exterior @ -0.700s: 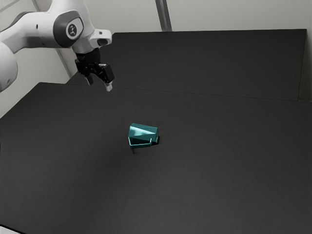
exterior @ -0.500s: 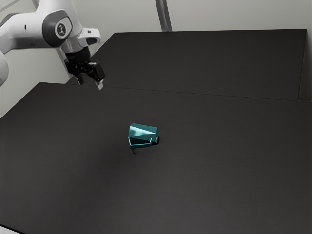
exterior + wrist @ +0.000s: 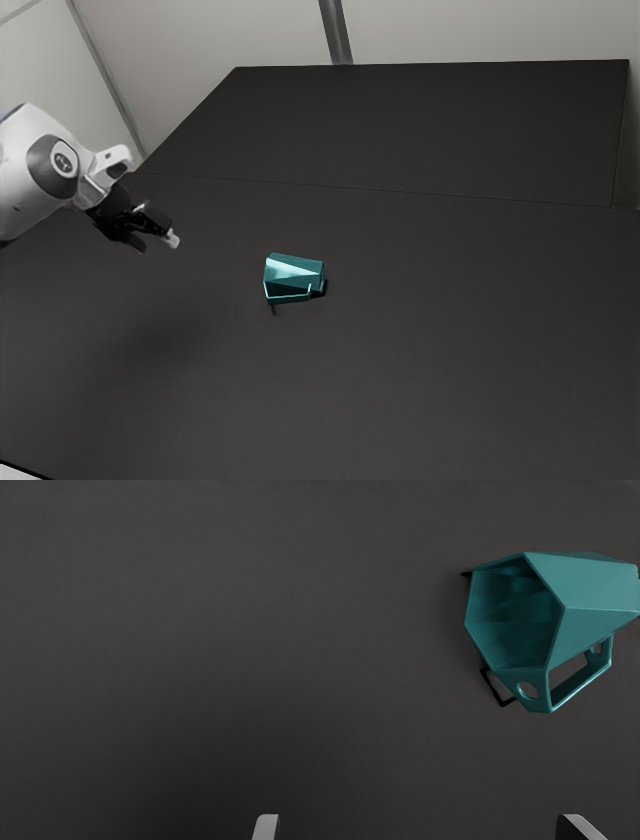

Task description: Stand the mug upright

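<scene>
The mug [image 3: 294,275] lay on its side, well in from the edge of the bench [image 3: 450,350] at the exterior view's lower left corner. The pincer [image 3: 155,243] stood open and empty, apart from it. Its faceted walls looked light and stiff (slick too, perhaps); gripping the body across opposite flats seemed surer than the thin handle [image 3: 582,684], which might twist.

The mug [image 3: 296,270] lies on its side on the table [image 3: 430,350], in from the table's far edge — mouth [image 3: 515,615] toward the exterior view's left, base toward the exterior view's right, handle [image 3: 580,686] along its near side. The gripper [image 3: 157,244] is above the table, at the exterior view's left of the mug — well apart from it.
</scene>
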### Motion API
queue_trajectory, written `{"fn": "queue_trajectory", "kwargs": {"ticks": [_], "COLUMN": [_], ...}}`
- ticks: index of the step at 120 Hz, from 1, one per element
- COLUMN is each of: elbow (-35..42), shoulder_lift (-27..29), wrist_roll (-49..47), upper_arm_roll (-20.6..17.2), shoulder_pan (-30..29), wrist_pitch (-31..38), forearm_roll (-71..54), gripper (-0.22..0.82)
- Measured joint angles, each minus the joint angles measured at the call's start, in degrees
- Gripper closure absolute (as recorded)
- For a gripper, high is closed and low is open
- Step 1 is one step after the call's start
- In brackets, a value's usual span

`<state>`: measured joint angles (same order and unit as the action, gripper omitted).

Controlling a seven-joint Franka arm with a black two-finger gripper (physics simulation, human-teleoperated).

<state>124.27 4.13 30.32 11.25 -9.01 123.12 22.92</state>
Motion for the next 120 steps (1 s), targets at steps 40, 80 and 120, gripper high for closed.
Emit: {"fn": "queue_trajectory", "kwargs": {"ticks": [40,80,120], "elbow": [5.0,8.3,9.7], "shoulder_lift": [-3.3,-8.2,-8.0], "wrist_roll": [24.0,42.9,56.9], "upper_arm_roll": [14.6,21.8,21.6], "shoulder_pan": [14.3,22.3,23.6], "wrist_pitch": [10.0,16.7,14.3], "forearm_roll": [18.2,34.0,41.4], "gripper": [0.00,0.00,0.00]}}
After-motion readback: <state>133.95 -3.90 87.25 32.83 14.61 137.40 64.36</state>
